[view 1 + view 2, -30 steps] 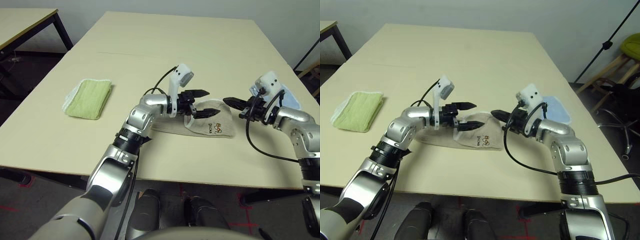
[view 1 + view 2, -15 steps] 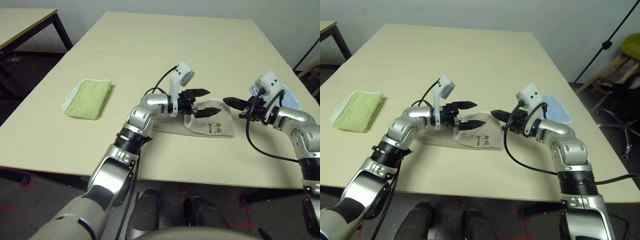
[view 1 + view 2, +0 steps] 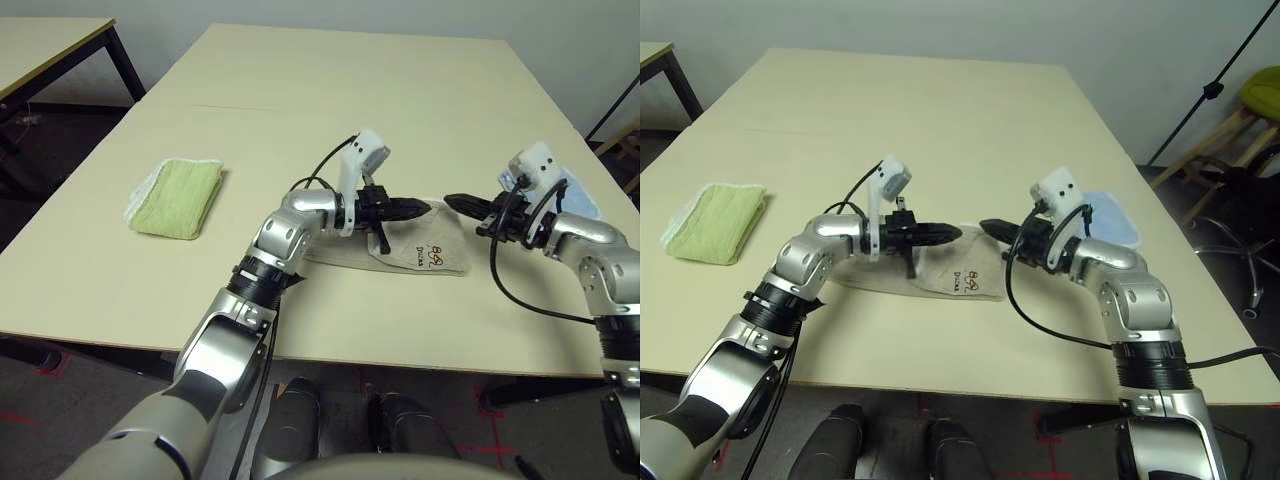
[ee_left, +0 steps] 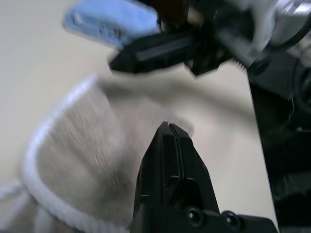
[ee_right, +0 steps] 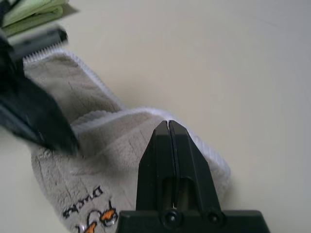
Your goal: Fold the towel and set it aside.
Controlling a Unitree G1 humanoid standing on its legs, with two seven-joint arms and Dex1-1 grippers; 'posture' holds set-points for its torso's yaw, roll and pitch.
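The table (image 3: 300, 110) carries the beige towel (image 3: 442, 248), folded near its front edge – its embroidered end toward the right side. The left gripper (image 4: 170, 127) and right gripper (image 5: 168, 124) are both closed, holding nothing.

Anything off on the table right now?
Nothing spilled or damaged that I see. Beige towel looks untidy: folded unevenly, its corded edge running askew on the upper layer. Left claw is shut above it without cloth between its fingertips. Green towel and light blue towel look normal.
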